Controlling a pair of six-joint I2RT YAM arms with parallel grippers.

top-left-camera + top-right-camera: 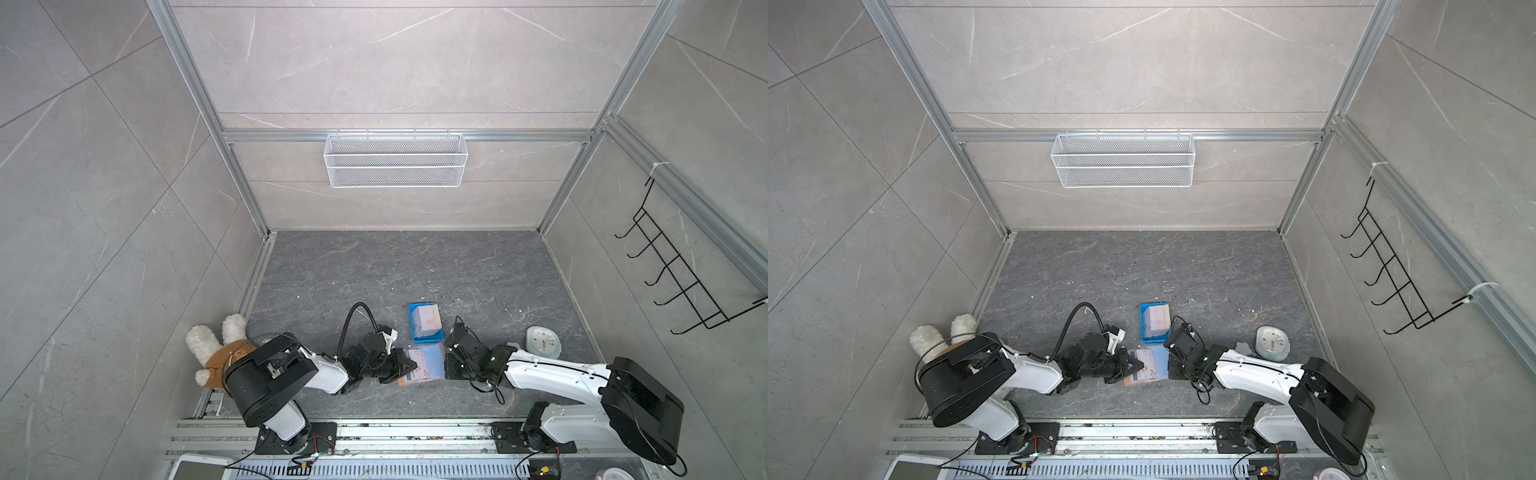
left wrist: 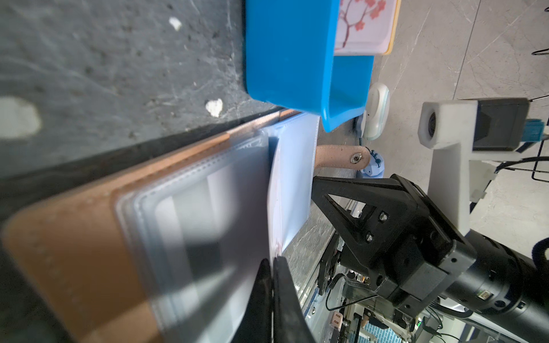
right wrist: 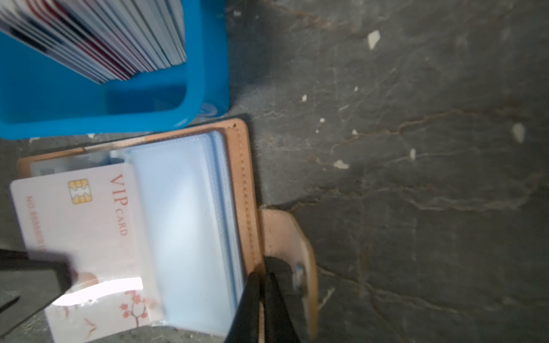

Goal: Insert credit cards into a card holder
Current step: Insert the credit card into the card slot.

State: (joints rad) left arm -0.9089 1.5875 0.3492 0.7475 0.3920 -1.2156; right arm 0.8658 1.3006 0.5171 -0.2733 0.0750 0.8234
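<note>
Low at the centre of a top view, one open card holder (image 1: 434,359) lay on the desk (image 1: 478,270), its edge seemingly pinched by the right tool (image 3: 263,285). One card (image 3: 83,219), pinched by the left tool (image 2: 272,262), was best kept flat and slid squarely into a sleeve (image 3: 178,213). One blue tray (image 3: 89,118) held stacked cards (image 3: 113,38), too tightly packed to be counted.

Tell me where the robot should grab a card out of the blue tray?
Probably by the top edge of the outermost of the credit cards, coming down from above. They stand leaning on edge in the blue tray, whose walls cover their lower parts; only the tops poke out, so pinch across the thin faces.
</note>
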